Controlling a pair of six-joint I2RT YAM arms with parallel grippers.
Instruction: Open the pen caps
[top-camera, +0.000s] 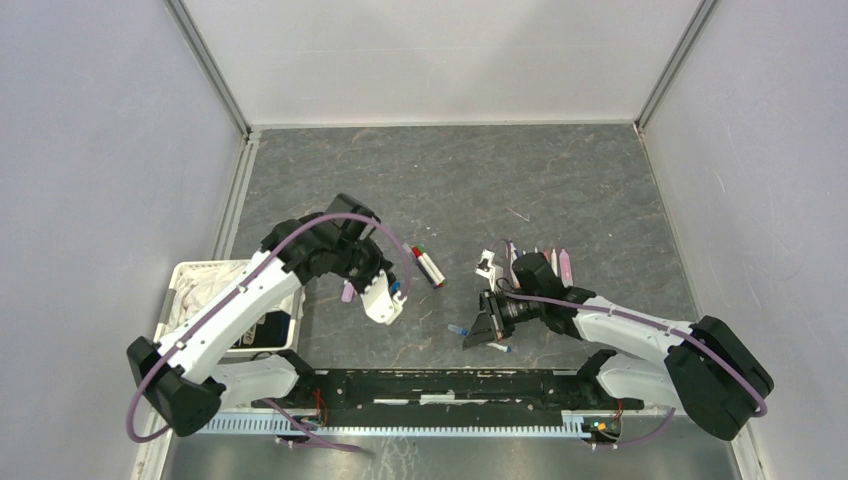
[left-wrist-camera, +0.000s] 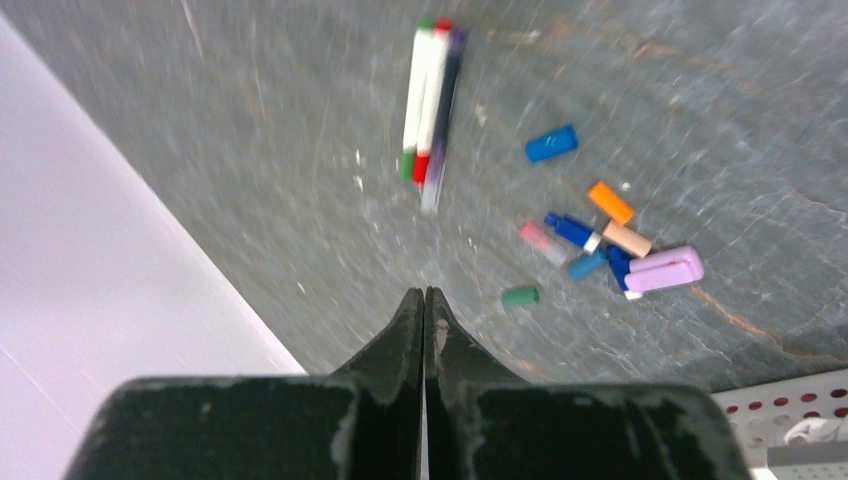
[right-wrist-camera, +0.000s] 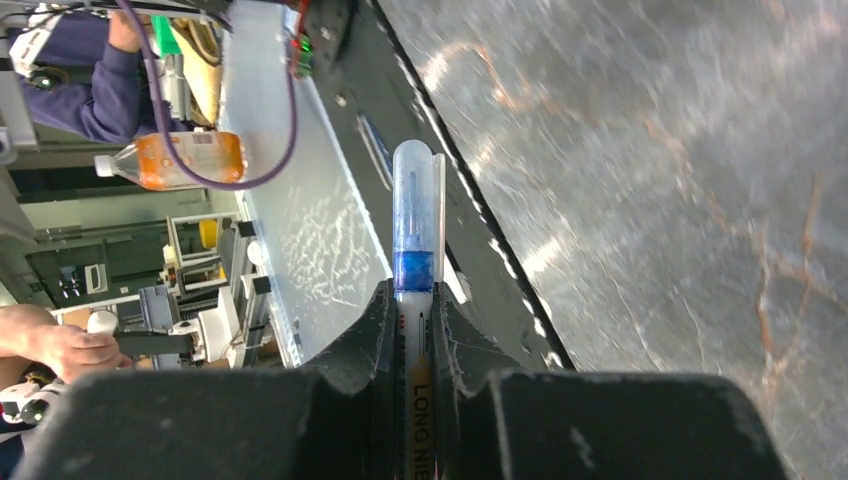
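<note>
Grey marbled table (top-camera: 580, 180) inside a white-walled cell, shown from above and from both wrists.

Left gripper (left-wrist-camera: 425, 300): jaws pressed flat together with nothing between them, poised above the table. Ahead of it, three pens (left-wrist-camera: 432, 100) lie side by side and touching: one green-ended, one red-ended, one dark. To their right, loose caps (left-wrist-camera: 600, 235) are scattered on the surface. A blue cap (left-wrist-camera: 551, 143) lies apart from the rest. There is also an orange cap (left-wrist-camera: 610, 202), a lilac cap (left-wrist-camera: 665, 269) that is the bulkiest of the group, and a green cap (left-wrist-camera: 520, 296) nearest the fingertips. Motion blur softens this view. A white perforated tray (left-wrist-camera: 790, 400) sits at the near left of the table, beside the left arm.

Right gripper (right-wrist-camera: 410, 305): jaws narrow, clamped on the white barrel of a pen (right-wrist-camera: 418, 400). Its translucent blue-tinted cap (right-wrist-camera: 413, 200) is seated on the end and projects beyond the fingertips, over the table. A further cluster of pens (top-camera: 545, 262) lies just beyond this gripper. An orange bottle (right-wrist-camera: 170, 158) stands outside the cell.
</note>
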